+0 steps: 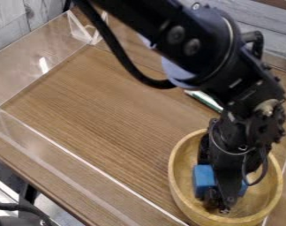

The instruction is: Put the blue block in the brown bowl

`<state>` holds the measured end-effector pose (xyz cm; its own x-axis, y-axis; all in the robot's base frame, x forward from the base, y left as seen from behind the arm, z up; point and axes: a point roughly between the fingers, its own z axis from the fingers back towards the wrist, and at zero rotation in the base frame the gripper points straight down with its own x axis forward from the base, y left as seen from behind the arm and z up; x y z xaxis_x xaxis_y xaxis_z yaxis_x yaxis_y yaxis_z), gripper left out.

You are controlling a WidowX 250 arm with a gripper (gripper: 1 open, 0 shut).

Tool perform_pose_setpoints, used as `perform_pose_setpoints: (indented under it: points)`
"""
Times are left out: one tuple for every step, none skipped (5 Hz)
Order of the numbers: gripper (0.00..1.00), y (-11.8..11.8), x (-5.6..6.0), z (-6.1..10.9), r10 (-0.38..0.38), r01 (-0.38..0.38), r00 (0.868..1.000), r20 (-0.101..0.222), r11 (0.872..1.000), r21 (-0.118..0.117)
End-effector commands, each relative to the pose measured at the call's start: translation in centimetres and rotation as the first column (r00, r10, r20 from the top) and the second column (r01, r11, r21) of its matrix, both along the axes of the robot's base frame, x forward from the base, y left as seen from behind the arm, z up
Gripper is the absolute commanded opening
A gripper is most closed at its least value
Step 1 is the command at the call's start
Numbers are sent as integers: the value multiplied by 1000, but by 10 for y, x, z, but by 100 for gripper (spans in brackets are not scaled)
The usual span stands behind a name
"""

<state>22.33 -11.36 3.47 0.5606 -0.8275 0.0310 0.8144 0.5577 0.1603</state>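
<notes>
The brown bowl (181, 177) sits at the table's near right corner. Inside it, on the left side of its floor, lies the blue block (205, 180). My gripper (219, 190) points straight down into the bowl, right over the block. Its dark fingers (226, 199) stand apart, one across the middle of the block, and no longer pinch it. The black arm hides the back of the bowl and the top of the block.
A clear plastic wall (27, 132) runs along the left and far edges of the wooden table (98, 106). A green-and-white marker (202, 97) lies behind the arm, mostly hidden. The bowl is close to the table's front edge.
</notes>
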Motion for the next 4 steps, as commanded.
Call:
perform_pose_setpoints:
  points:
    - [100, -2, 9, 13, 19, -17, 999, 45, 999, -37]
    - [100, -2, 10, 15, 30, -28, 998, 47, 999, -44]
    - [100, -1, 11, 16, 42, -40, 998, 48, 998, -51]
    - [100, 0, 12, 17, 53, -50, 997, 50, 997, -57]
